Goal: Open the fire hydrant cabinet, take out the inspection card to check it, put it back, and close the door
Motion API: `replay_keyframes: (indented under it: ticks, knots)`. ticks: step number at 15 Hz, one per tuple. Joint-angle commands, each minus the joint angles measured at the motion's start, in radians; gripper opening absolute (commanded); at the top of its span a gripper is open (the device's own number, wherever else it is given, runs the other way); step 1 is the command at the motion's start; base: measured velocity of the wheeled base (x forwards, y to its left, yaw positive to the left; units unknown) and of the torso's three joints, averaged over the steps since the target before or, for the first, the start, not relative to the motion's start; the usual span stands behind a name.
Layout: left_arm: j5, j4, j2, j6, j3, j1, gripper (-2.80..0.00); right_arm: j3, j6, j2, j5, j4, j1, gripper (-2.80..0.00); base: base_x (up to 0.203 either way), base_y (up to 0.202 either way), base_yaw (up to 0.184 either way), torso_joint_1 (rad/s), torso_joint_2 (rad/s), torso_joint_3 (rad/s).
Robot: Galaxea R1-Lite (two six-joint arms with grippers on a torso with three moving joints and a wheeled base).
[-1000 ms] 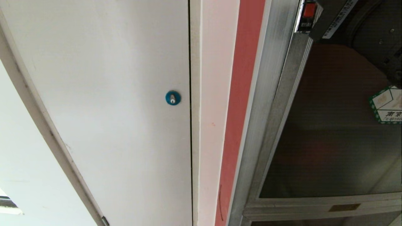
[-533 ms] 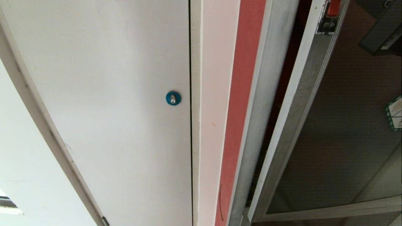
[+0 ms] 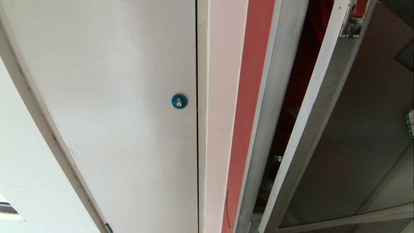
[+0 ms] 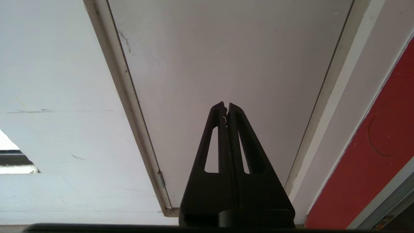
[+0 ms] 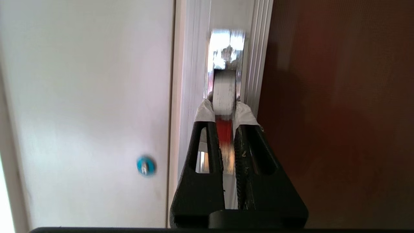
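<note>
While the left gripper [image 4: 226, 108] sits parked in front of the plain white door [image 3: 113, 97], its two fingers pressed together on nothing, the right gripper [image 5: 224, 111] is clamped on the small red latch [image 5: 223, 129] at the edge of the door [image 3: 362, 129] of the fire hydrant cabinet [image 3: 275, 97]. The taped fingertips [image 5: 205, 113] pinch the latch from both sides; the chrome latch housing [image 5: 226, 48] shows just beyond them.

Head view: the dark tinted glass door stands ajar, its aluminium frame edge angled away from the cabinet frame, a dark gap between the two. Red shapes show inside the gap; cannot tell what they are. Green-bordered sticker [image 3: 410, 124] barely visible at the picture's right edge. Blue round lock [image 3: 179, 101] on the white door, well apart from the cabinet. Inspection card not visible in any view.
</note>
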Motion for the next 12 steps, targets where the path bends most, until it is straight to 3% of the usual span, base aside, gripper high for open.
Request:
replay_keyframes:
  ticks: [1, 2, 3, 12]
  knots:
    - [0.000, -0.001, 0.001, 0.000, 0.007, 0.000, -2.80, 0.009, -0.003, -0.005, -0.008, 0.000, 0.001, -2.80, 0.000, 0.000, 0.000, 0.000, 0.00, 0.000]
    - [0.000, -0.001, 0.001, 0.000, 0.008, 0.000, -2.80, 0.009, -0.003, -0.005, -0.008, 0.000, 0.001, -2.80, 0.000, 0.000, 0.000, 0.000, 0.00, 0.000]
    - [0.000, -0.001, 0.001, 0.000, 0.008, 0.000, -2.80, 0.008, -0.003, -0.006, -0.008, 0.000, 0.001, 0.00, 0.000, 0.000, 0.000, 0.000, 0.00, 0.000]
    - [0.000, -0.001, 0.001, 0.000, 0.008, 0.000, -2.80, 0.065, -0.013, -0.066, -0.004, 0.033, 0.003, 0.00, 0.000, 0.000, 0.000, 0.000, 0.00, 0.000]
